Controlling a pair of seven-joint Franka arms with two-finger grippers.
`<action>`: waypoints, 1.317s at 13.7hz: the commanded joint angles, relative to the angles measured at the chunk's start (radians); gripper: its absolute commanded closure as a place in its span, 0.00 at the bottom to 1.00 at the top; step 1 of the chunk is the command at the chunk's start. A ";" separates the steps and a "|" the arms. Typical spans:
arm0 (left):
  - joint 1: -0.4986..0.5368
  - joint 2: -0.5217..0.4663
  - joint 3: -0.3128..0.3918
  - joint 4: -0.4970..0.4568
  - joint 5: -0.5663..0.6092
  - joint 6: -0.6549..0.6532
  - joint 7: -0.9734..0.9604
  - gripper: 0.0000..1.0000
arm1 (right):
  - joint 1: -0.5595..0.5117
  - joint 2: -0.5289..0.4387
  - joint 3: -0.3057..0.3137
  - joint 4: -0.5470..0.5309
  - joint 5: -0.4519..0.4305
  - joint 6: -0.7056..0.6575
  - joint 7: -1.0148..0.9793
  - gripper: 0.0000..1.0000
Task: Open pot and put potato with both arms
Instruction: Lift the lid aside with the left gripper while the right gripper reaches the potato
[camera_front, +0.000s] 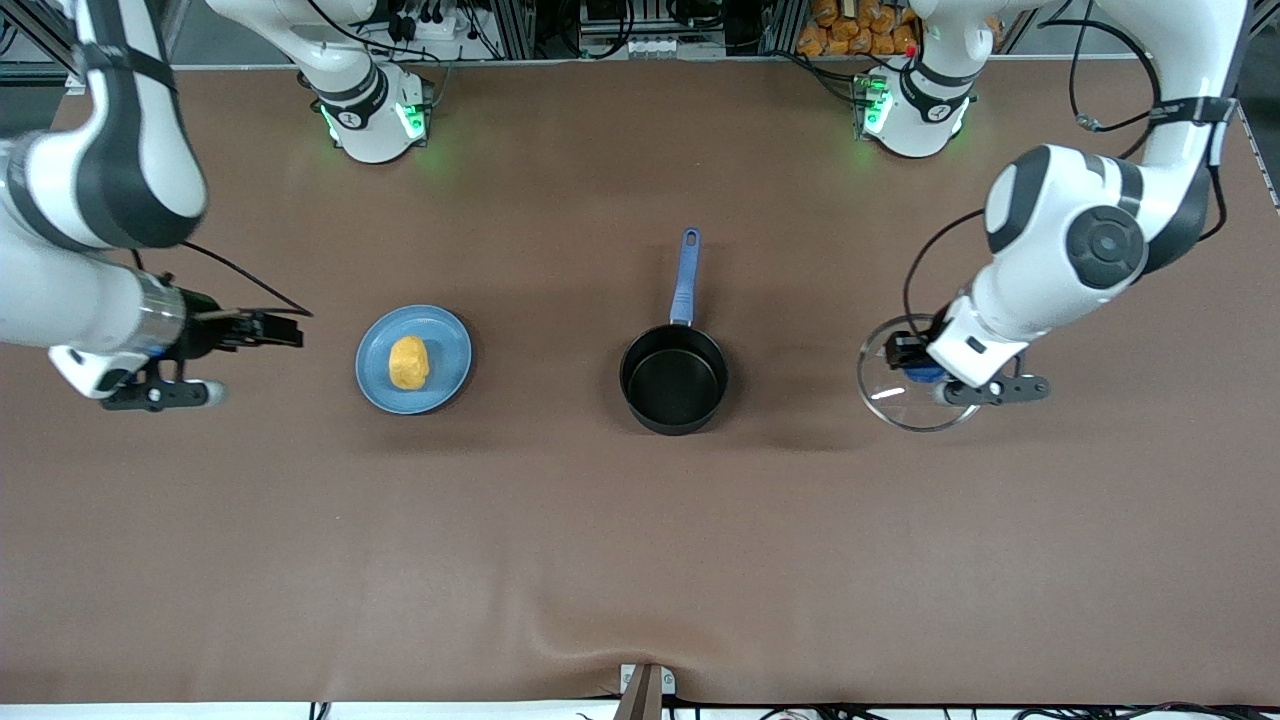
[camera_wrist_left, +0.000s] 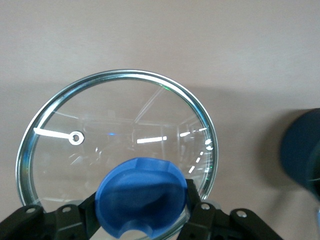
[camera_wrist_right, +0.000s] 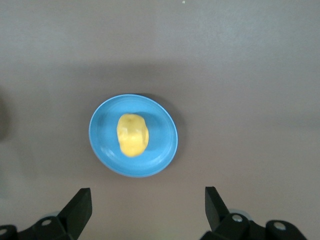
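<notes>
The black pot (camera_front: 673, 380) stands uncovered in the middle of the table, its blue handle (camera_front: 685, 275) pointing toward the robots' bases. My left gripper (camera_front: 920, 368) (camera_wrist_left: 142, 210) is shut on the blue knob (camera_wrist_left: 140, 192) of the glass lid (camera_front: 890, 398) (camera_wrist_left: 115, 120), high over the table at the left arm's end; the lid is clear of the cloth. The pot's dark rim (camera_wrist_left: 302, 155) shows beside the lid. The yellow potato (camera_front: 408, 362) (camera_wrist_right: 132, 135) lies on a blue plate (camera_front: 447, 345) (camera_wrist_right: 162, 145). My right gripper (camera_front: 285, 329) (camera_wrist_right: 147, 205) hangs open, holding nothing, beside the plate toward the right arm's end.
The brown cloth covers the whole table. The two arm bases (camera_front: 375, 115) (camera_front: 915, 110) stand along the edge farthest from the front camera, with cables and clutter past them. A small metal bracket (camera_front: 645, 690) sits at the edge nearest the camera.
</notes>
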 joint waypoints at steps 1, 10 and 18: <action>0.095 0.006 -0.020 -0.059 -0.022 0.077 0.137 0.53 | 0.004 -0.055 0.016 -0.180 0.019 0.171 0.030 0.00; 0.134 0.224 -0.010 -0.100 0.080 0.406 0.163 0.53 | 0.105 0.043 0.016 -0.437 0.017 0.604 0.076 0.00; 0.132 0.264 -0.009 -0.100 0.097 0.427 0.162 0.31 | 0.150 0.112 0.014 -0.481 0.016 0.714 0.101 0.10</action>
